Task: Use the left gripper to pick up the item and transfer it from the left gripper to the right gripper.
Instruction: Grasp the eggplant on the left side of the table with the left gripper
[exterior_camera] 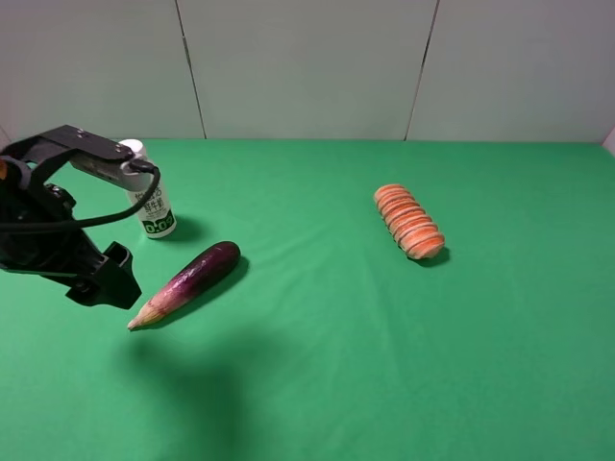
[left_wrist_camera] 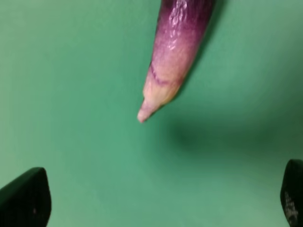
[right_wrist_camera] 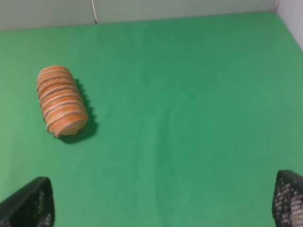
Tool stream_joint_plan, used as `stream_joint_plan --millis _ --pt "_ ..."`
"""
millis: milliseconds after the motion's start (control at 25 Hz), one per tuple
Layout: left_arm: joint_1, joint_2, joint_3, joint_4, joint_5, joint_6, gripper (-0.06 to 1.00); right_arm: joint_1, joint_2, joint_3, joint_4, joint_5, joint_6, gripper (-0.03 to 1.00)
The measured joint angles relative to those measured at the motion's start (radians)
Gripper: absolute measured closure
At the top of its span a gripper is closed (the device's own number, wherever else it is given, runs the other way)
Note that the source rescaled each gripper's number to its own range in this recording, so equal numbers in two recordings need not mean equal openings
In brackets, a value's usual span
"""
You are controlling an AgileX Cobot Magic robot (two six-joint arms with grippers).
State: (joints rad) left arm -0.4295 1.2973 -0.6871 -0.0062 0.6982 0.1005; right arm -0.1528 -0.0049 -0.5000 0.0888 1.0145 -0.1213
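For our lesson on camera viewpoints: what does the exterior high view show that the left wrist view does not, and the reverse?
Only the exterior high view shows the white plastic bottle with a green label, the orange ridged loaf-shaped object and the whole long slim dark-purple eggplant. Only the left wrist view shows the dark fingertips of the left tool standing wide apart, nothing between them. Both show the eggplant's pale pointed tip lying on the green cloth.
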Motion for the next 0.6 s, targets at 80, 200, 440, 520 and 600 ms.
stream_joint_plan --millis 80,200,440,520,600 --pt "0.000 0.043 0.000 -0.010 -0.031 0.024 -0.02 0.000 0.000 0.000 0.000 0.000 0.000 -0.03" --pt "0.000 0.105 0.000 -0.018 -0.076 0.053 -0.02 0.000 0.000 0.000 0.000 0.000 0.000 -0.03" --pt "0.000 0.213 -0.016 -0.023 -0.145 0.091 -0.02 0.000 0.000 0.000 0.000 0.000 0.000 -0.03" --pt "-0.003 0.248 -0.038 -0.028 -0.149 0.111 -0.01 0.000 0.000 0.000 0.000 0.000 0.000 -0.03" --pt "-0.011 0.286 -0.060 -0.036 -0.150 0.128 -0.01 0.000 0.000 0.000 0.000 0.000 0.000 -0.03"
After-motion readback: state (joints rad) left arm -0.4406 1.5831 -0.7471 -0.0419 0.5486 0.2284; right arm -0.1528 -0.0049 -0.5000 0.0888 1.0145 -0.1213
